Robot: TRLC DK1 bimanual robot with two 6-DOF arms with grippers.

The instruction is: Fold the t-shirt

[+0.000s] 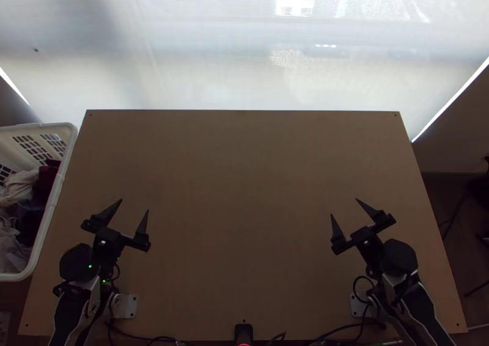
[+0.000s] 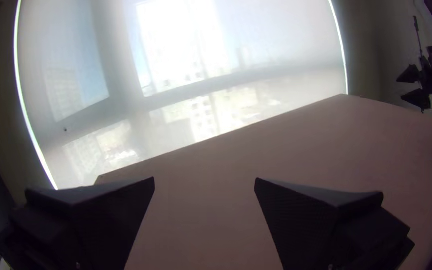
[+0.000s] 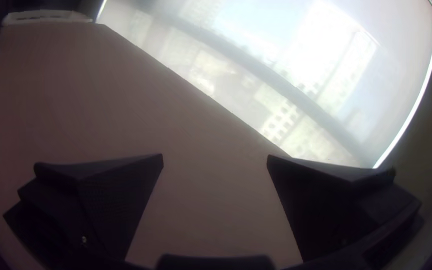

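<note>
Where the tabletop's point(image 1: 244, 181) left edge runs toward its near corner, a white plastic laundry basket point(image 1: 55, 196) stands alongside; I cannot tell whether the two touch. Bunched garments point(image 1: 12, 254) lie in it: a cream one point(image 1: 18, 187) toward the far side, a dark red one point(image 1: 47, 178) against the wall nearest the tabletop, a navy one point(image 1: 29, 217) below that, and paler cloth at the near end. Whether the t-shirt is among them, I cannot tell.

Near the near left corner, the left arm point(image 1: 76, 309) holds its tool point(image 1: 134, 205) over the tabletop, pointed toward the far edge. Its fingers point(image 2: 111, 215) are spread, tips well apart, with tabletop showing between them.

At the middle of the near edge sits a small black device point(image 1: 243, 332) with a red light, cables point(image 1: 153, 338) running near it on both sides. Beyond the far edge hangs a pale, translucent blind point(image 1: 208, 71), with buildings showing through.

Toward the near right corner, the right arm point(image 1: 422, 309) has its tool point(image 1: 343, 206) above the tabletop, angled toward the far edge and slightly left. These fingers point(image 3: 111, 205) are also parted wide, tabletop between them.
</note>
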